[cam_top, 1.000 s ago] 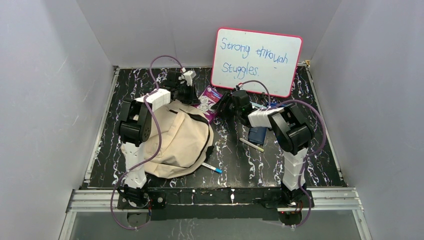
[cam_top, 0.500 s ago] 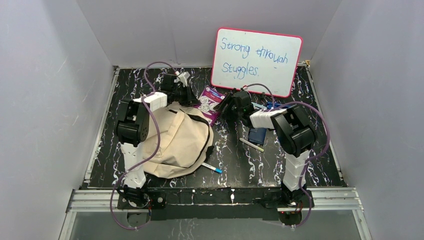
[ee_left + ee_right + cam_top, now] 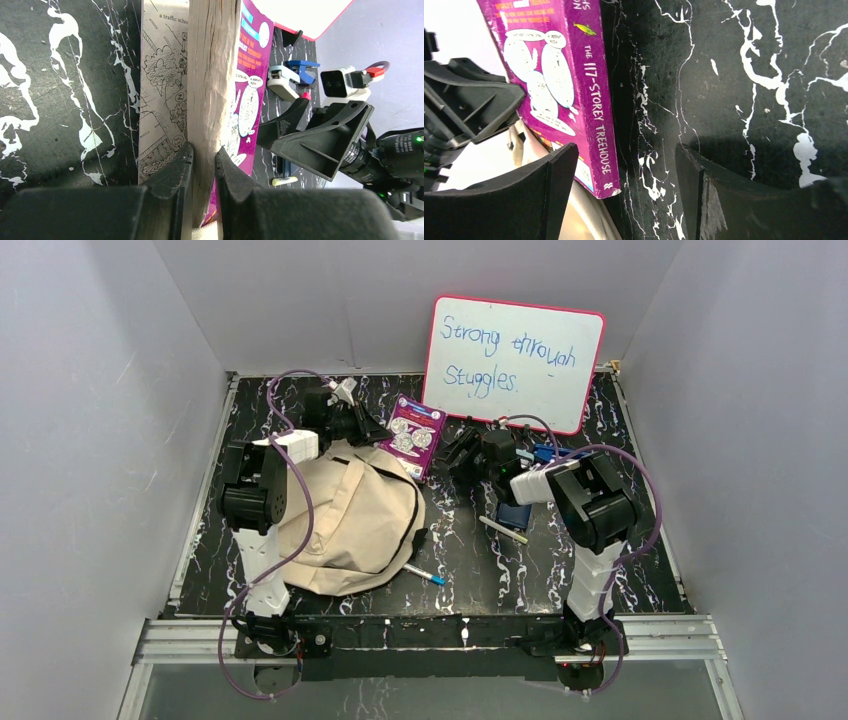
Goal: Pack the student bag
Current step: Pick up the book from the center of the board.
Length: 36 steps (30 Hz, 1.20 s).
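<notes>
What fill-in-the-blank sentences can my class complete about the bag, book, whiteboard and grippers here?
The left gripper is shut on the pages of a book whose cover is ____.
The right gripper stands ____, holding nothing.
The whiteboard reads "Strong through ____".
The student bag lies on the robot's ____ side.
Missing words: purple; open; Stuggles; left.
</notes>
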{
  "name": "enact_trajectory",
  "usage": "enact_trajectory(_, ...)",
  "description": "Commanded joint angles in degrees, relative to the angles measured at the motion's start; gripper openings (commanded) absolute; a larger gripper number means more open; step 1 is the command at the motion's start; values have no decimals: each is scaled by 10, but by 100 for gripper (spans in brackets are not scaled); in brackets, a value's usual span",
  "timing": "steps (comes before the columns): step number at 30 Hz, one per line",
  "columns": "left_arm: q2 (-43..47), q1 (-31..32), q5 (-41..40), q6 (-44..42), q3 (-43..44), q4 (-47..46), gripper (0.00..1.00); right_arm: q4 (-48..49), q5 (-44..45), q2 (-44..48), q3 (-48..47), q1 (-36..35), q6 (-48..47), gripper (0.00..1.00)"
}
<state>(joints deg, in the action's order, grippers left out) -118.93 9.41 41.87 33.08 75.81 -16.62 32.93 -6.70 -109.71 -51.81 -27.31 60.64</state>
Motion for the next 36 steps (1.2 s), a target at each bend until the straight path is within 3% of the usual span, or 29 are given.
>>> enact_trajectory(1, 66, -5, 67, 43, -4, -70, 0, 144, -48, -8, 15, 7, 18, 80)
enact_trajectory(14, 70, -5, 92, 46, -19, -87, 0, 134, -140, -131, -137, 8, 34, 76)
enact_trajectory(20, 70, -5, 83, 26, -18, -62, 0, 189, -145, -131, -134, 9, 45, 59)
enact_trajectory(24, 89, -12, 52, 10, -20, -43, 31, 224, -138, -108, -98, 14, 31, 36)
enact_trajectory(27, 112, -20, 25, -6, -14, -23, 47, 244, -141, -93, -72, 20, 20, 15)
enact_trajectory(29, 127, -21, 8, -24, -1, 2, 57, 245, -144, -82, -65, 24, 3, 7)
enact_trajectory(32, 148, -21, -4, -38, 9, 18, 62, 218, -142, -56, -67, 24, -47, 1)
enact_trajectory(36, 176, -21, -8, -43, 6, 23, 63, 138, -121, 15, -81, 24, -162, 0)
